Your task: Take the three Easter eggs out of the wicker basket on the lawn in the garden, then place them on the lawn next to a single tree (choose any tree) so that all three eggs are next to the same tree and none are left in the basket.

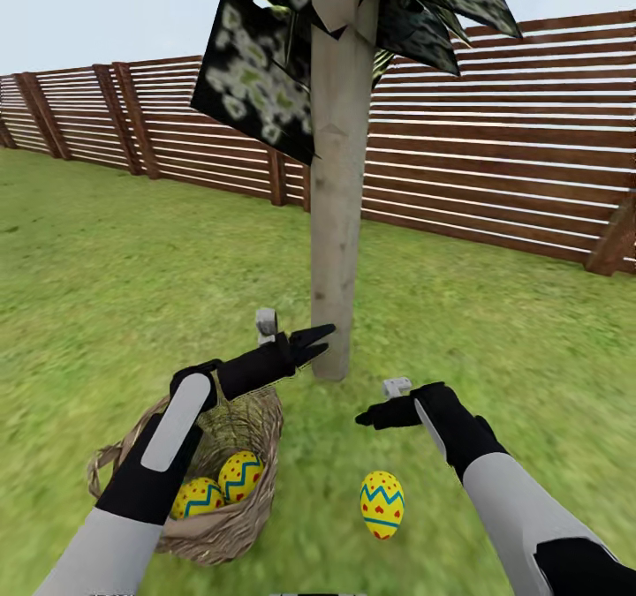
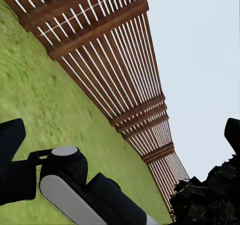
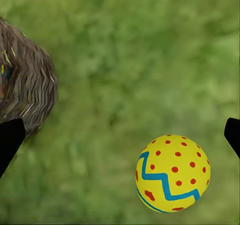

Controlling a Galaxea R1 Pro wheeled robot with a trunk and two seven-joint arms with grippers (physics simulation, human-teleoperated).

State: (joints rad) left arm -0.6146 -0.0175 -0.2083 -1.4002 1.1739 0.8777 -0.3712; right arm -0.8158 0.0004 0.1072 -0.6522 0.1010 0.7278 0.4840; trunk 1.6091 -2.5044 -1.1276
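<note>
Head view eggs: two Easter eggs (image 1: pixel 240 475) (image 1: pixel 198 497) sit in the wicker basket (image 1: pixel 234 525); one egg (image 1: pixel 382 504) lies on the lawn (image 1: pixel 159 269) near the tree (image 1: pixel 340 225).
Left gripper (image 1: pixel 327 332): spread, holding nothing, above the basket.
Right gripper (image 1: pixel 360 418): fingers apart, holding nothing, above the loose egg.

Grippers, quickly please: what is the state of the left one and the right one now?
Left gripper: open, holding nothing.
Right gripper: open, empty, above the egg on the lawn.
</note>
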